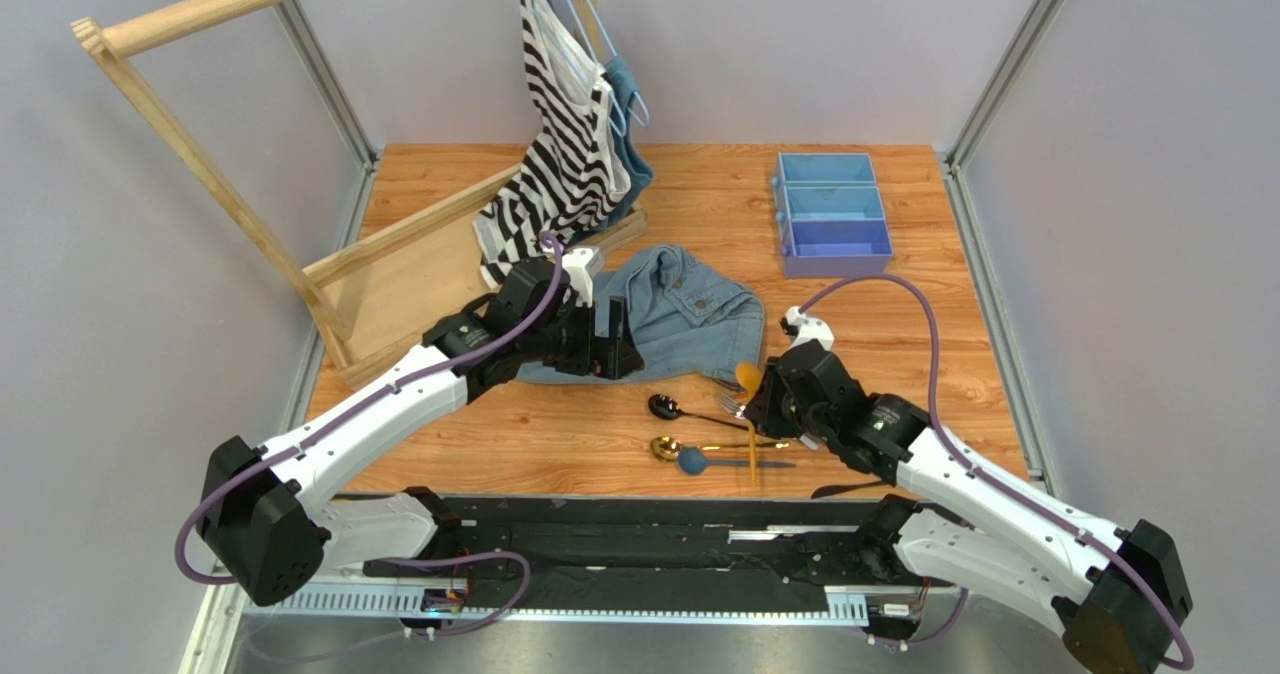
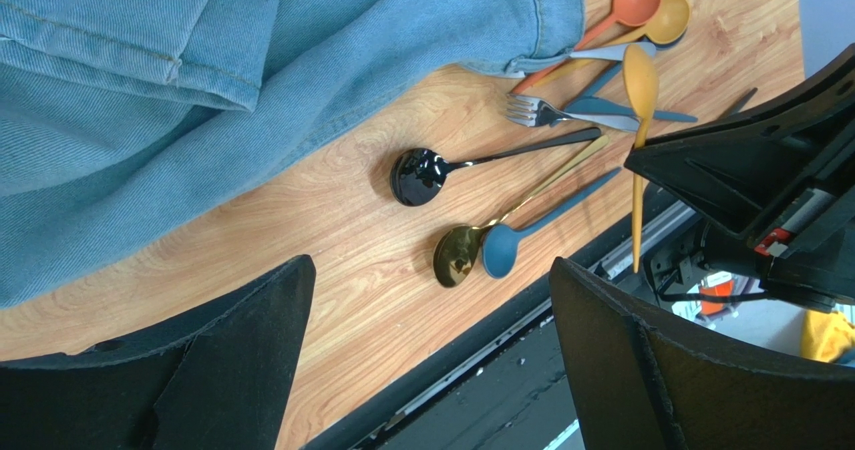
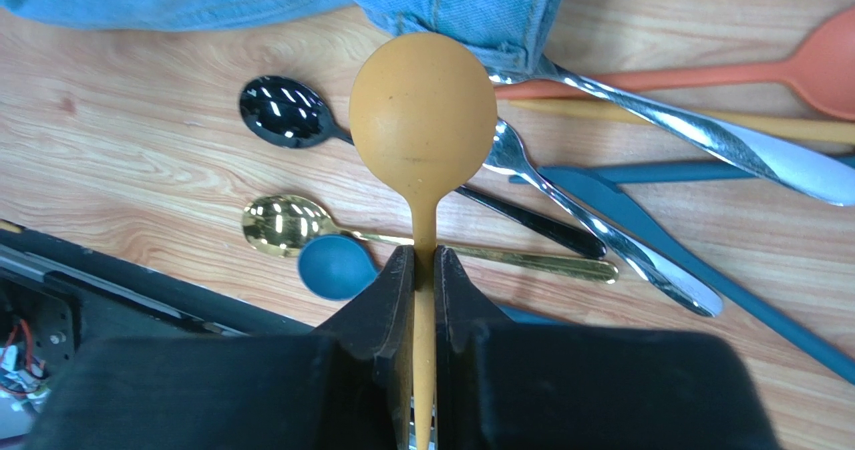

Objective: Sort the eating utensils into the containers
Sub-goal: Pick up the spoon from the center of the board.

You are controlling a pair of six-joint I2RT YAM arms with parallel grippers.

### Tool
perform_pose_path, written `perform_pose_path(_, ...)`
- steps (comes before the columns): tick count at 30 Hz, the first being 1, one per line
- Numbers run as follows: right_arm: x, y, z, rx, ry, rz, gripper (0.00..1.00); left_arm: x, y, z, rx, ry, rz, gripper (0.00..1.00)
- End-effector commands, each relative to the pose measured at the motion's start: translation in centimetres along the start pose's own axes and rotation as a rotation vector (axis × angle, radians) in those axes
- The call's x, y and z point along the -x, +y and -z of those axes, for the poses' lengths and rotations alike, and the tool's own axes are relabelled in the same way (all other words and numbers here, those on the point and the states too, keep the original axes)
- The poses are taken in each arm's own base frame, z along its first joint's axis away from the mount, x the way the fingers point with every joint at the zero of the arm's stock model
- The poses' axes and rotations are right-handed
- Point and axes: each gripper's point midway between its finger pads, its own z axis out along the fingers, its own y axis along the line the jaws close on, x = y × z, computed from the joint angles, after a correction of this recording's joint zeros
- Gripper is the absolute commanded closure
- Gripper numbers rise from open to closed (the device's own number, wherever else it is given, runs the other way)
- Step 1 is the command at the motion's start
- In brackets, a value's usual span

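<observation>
My right gripper (image 3: 423, 260) is shut on the handle of a yellow spoon (image 3: 423, 120), which it holds above the pile with the bowl pointing away; from above the spoon (image 1: 747, 380) stands out from the gripper (image 1: 756, 407). Below lie a black spoon (image 3: 286, 111), a gold spoon (image 3: 281, 222), a blue spoon (image 3: 336, 267), a silver fork (image 3: 602, 240), an orange spoon (image 3: 702, 74) and a blue knife (image 3: 702, 270). My left gripper (image 2: 430, 270) is open and empty, hovering left of the utensils near the denim. The light blue tray (image 1: 836, 266) sits at the back right.
A denim garment (image 1: 676, 307) lies mid-table, its edge over some handles (image 2: 542, 64). A striped shirt (image 1: 564, 149) hangs from a wooden rack (image 1: 226, 179) at the back left. A black rail (image 1: 631, 532) runs along the near edge.
</observation>
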Motion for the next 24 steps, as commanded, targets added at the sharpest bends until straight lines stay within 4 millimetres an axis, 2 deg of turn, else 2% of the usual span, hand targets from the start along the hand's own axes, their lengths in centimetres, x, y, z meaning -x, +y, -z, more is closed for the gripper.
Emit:
perform_pose_path(1, 4.1, 3.2, 1.3, 0.113, -0.145, -0.051, 1.0, 1.0, -0.4, 0.8, -0.006, -0.022, -0.026, 0.04)
perform_pose_path(6, 6.5, 4.0, 2.4, 0.162, -0.266, -0.119, 1.0, 1.1, -0.3, 1.3, 0.005, -0.023, -0.038, 0.04)
perform_pose_path(16, 11.0, 3.2, 4.7, 0.16, -0.476, -0.278, 1.0, 0.7, 0.4, 2.4, 0.046, -0.028, -0.03, 0.04)
perform_pose_path(21, 12.9, 3.4, 6.7, 0.188, -0.552, -0.309, 1.0, 0.1, 0.2, 4.2, 0.039, -0.032, 0.003, 0.04)
perform_pose_path(24, 13.0, 3.4, 7.1, 0.208, -0.559, -0.341, 1.0, -0.6, 0.2, 5.5, 0.03, -0.05, 0.018, 0.04)
